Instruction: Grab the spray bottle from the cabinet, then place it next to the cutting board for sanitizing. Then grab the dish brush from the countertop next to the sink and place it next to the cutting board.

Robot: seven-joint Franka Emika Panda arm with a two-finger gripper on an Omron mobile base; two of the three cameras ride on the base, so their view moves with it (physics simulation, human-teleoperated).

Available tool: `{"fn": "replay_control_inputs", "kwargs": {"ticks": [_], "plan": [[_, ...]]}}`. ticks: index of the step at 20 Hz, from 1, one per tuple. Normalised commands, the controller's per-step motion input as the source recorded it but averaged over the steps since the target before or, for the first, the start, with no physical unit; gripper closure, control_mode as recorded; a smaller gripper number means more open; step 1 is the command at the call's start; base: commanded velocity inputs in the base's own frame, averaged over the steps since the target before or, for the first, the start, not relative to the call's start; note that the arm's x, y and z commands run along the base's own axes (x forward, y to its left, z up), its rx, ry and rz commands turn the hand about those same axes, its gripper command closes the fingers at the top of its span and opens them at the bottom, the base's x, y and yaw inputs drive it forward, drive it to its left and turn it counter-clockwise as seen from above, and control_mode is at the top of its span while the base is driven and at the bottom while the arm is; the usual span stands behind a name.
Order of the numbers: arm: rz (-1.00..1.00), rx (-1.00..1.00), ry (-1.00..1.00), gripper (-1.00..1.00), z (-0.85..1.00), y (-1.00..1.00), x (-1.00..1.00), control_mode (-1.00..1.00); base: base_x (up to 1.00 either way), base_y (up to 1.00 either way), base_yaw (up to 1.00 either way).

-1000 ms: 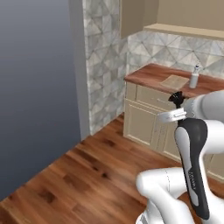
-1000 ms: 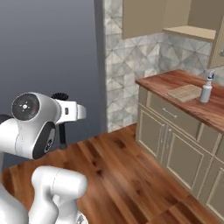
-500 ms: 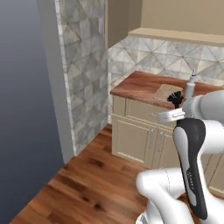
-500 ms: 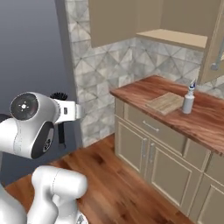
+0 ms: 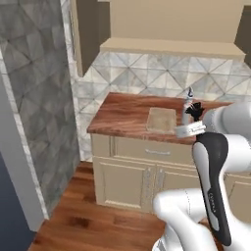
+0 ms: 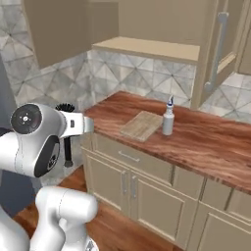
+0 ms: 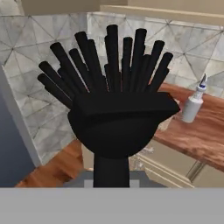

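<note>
At 12 o'clock, the worktop [image 6: 196,142] had drawn closer as the base drove in; pincer [image 7: 111,177] gripped the brush [image 7: 114,105], bottle [image 6: 168,117] already beside board [image 6: 142,125].

countertop [image 5: 127,115]: reddish-brown slab w/ wood grain, mid-frame, ends at left by grey tiled wall
cutting board [image 5: 162,119]: light tan, flat on countertop, near front edge
spray bottle [image 5: 187,108]: upright, just right of board, partly behind arm
dish brush [image 5: 195,111]: black bristly head sticking up above arm's wrist, in front of bottle; handle hidden
arm [image 5: 212,186]: white w/ dark joints, rises lower right
base cupboards [image 5: 132,176]: beige, panelled, under slab
floor [image 5: 93,220]: brown wood planks
</note>
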Motion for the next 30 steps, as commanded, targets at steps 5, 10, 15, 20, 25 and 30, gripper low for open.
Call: {"fn": "replay_control_inputs", "kwargs": {"ticks": [5,10,15,20,25,30], "plan": [[0.0,0.0,0.0,1.0,0.0,0.0,0.0,1.0,0.93,0.31,-0.58],[0.0,0.0,0.0,1.0,0.0,0.0,0.0,1.0,0.88,0.25,-0.49],[0.0,0.0,0.0,1.0,0.0,0.0,0.0,1.0,0.63,0.66,-0.29],[0.0,0.0,0.0,1.0,0.0,0.0,0.0,1.0,0.29,0.76,-0.08],[0.0,0.0,0.0,1.0,0.0,0.0,0.0,1.0,0.28,0.07,0.0],[0.0,0.0,0.0,1.0,0.0,0.0,0.0,1.0,0.98,0.0,0.0]]}}
